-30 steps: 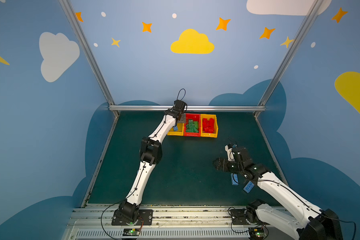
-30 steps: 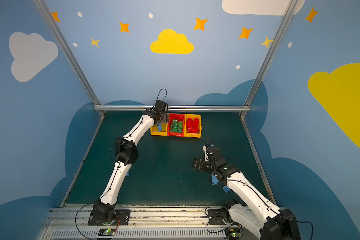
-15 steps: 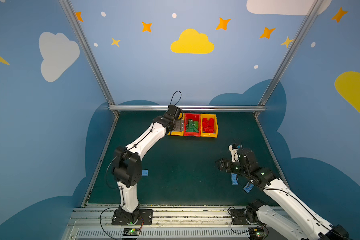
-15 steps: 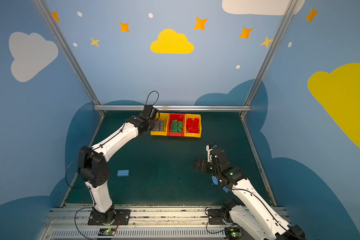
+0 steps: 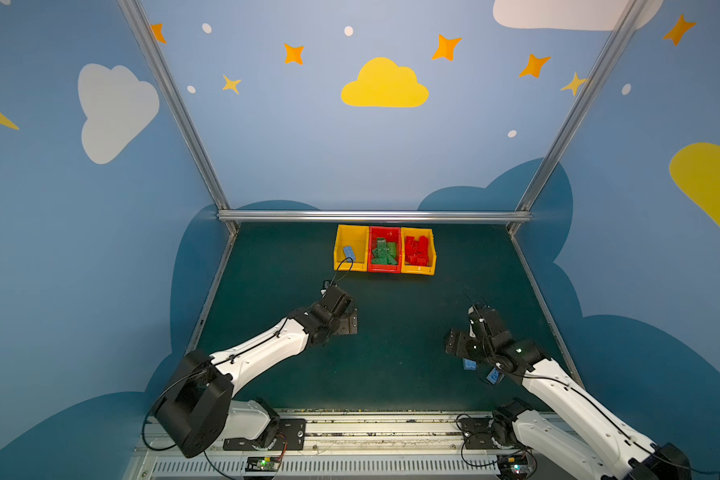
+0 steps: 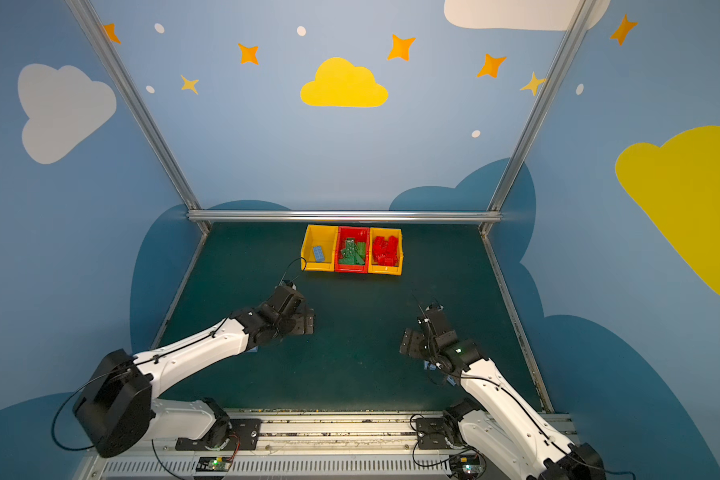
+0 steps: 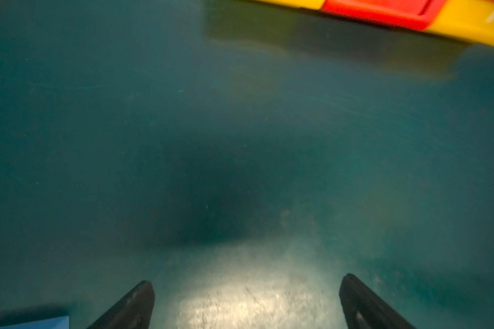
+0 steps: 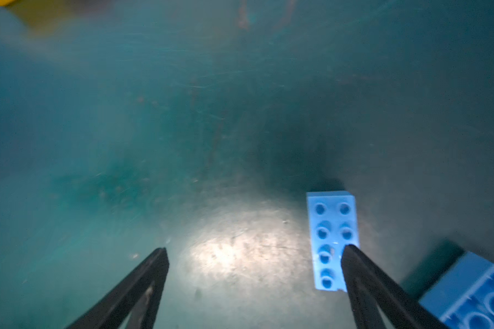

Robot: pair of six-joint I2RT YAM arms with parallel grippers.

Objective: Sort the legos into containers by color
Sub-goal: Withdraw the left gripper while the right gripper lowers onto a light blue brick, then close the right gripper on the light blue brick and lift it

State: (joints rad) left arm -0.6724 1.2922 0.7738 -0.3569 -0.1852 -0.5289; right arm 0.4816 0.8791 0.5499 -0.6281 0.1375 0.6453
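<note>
Left gripper [image 7: 247, 282] is hovering over bare mat [image 5: 391, 353], on the near side of the bins, jaws spread wide, gripping nothing. A stray blue brick [image 7: 32, 323] is peeking in at the wrist view's edge. At the far side three bins are sitting touching in a row: left yellow bin [image 5: 339, 245] is holding a lone blue brick [image 5: 348, 252], red bin [image 5: 384, 270] is holding green bricks [image 5: 383, 251], right yellow bin [image 5: 418, 270] is holding red bricks [image 5: 416, 251]. Right gripper [image 8: 255, 249] is hanging low at near right, jaws wide, empty. A studded blue brick [image 8: 331, 228] is lying studs-up by one finger; contact unclear. A second blue brick [image 8: 474, 293] is lying just beside it.
</note>
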